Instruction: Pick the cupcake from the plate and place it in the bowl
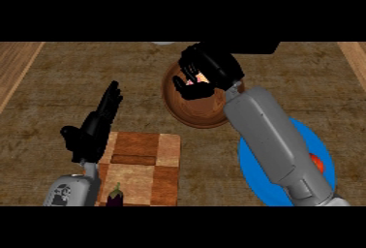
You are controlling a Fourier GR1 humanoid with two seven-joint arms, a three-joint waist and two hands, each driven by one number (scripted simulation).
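Cupcake (198, 79) is showing as a small pinkish patch inside our right robot hand (200, 72), whose fingers are curling round it directly over the brown wooden bowl (193, 111). Our right forearm is crossing the blue plate (250, 169), where something red-orange (319, 163) is lying near the right rim. Our left robot hand (97, 128) is resting open, fingers up, beside the wooden cutting board (143, 164). An eggplant (115, 196) is lying on the cutting board.
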